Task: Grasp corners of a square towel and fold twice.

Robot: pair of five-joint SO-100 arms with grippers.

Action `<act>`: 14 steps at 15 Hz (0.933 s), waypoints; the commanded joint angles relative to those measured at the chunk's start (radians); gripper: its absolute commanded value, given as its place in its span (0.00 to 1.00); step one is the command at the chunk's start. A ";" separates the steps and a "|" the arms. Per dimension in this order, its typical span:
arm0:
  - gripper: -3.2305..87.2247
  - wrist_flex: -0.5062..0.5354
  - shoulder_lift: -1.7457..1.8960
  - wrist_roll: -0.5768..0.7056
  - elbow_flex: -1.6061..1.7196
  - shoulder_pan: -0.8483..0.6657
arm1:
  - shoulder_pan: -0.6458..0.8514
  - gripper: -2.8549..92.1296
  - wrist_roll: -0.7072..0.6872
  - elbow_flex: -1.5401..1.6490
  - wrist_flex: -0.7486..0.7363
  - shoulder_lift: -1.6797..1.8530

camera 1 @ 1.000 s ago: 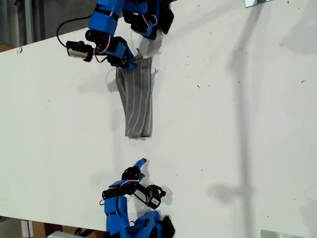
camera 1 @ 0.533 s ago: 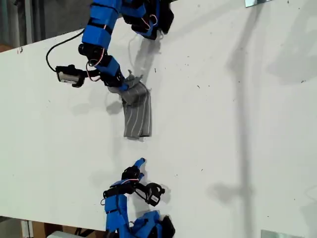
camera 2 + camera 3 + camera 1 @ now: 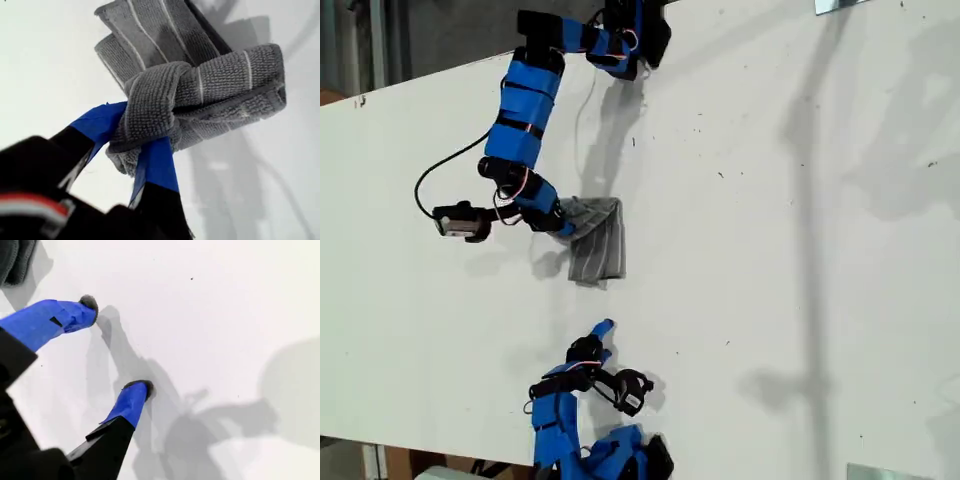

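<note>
Since a second ago, my first tool (image 3: 145,150) has carried the towel's (image 3: 597,240) upper end down over the lower part, so the cloth now lies doubled on the white tabletop (image 3: 770,250), its blue-taped fingers (image 3: 157,165) pinched on the bunched fold. My second tool (image 3: 112,347) hovers spread wide, holding nothing, just below the towel in the exterior view.

The towel (image 3: 597,242) lay folded on the table (image 3: 800,250), near the middle of the exterior view. My first gripper (image 3: 563,227) met it from the exterior view's left. My second gripper (image 3: 603,333) stood below the towel in that view, apart from it.
</note>
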 commanded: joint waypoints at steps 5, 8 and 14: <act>0.34 -0.005 0.002 0.006 -0.014 -0.025 | -0.026 0.29 -0.031 -0.077 -0.089 -0.028; 0.34 -0.005 -0.005 0.005 -0.018 -0.025 | -0.031 0.33 -0.060 -0.106 -0.118 -0.028; 0.34 -0.003 -0.011 0.005 -0.023 -0.026 | -0.012 0.32 -0.049 -0.060 -0.091 0.011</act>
